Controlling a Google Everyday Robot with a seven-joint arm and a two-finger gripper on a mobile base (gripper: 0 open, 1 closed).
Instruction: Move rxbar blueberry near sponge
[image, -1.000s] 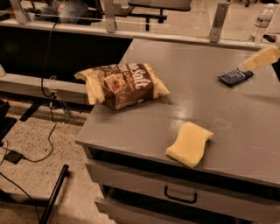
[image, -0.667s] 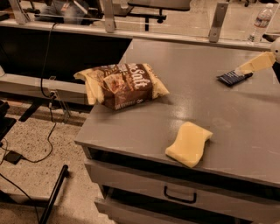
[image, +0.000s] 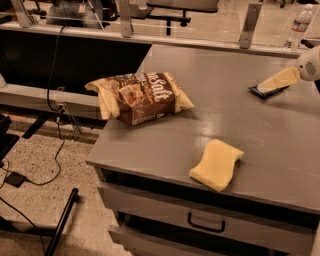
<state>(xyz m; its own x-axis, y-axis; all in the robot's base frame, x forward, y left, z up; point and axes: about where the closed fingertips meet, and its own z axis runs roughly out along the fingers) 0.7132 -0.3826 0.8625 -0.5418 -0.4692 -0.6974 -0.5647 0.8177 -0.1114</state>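
Hidden: gripper (image: 274, 83) cut off at the right edge, lying over most of the rxbar blueberry (image: 266, 93); whether it grips cannot be told.
Bar position: far right of table (image: 165, 145), well apart from sponge (image: 216, 164) near the front edge.
Change: gripper has come down onto the bar; chip bag (image: 140, 97) unmoved.

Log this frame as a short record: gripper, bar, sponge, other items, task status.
gripper: gripper at the table's far right, low over the bar; contact unclear
rxbar blueberry: rxbar blueberry flat on the table, back right, partly covered by the gripper
sponge: sponge flat near the front edge, well apart from the bar
chip bag: chip bag on the table's left side
water bottle: water bottle upright beyond the table, top right
task status: bar not yet near the sponge
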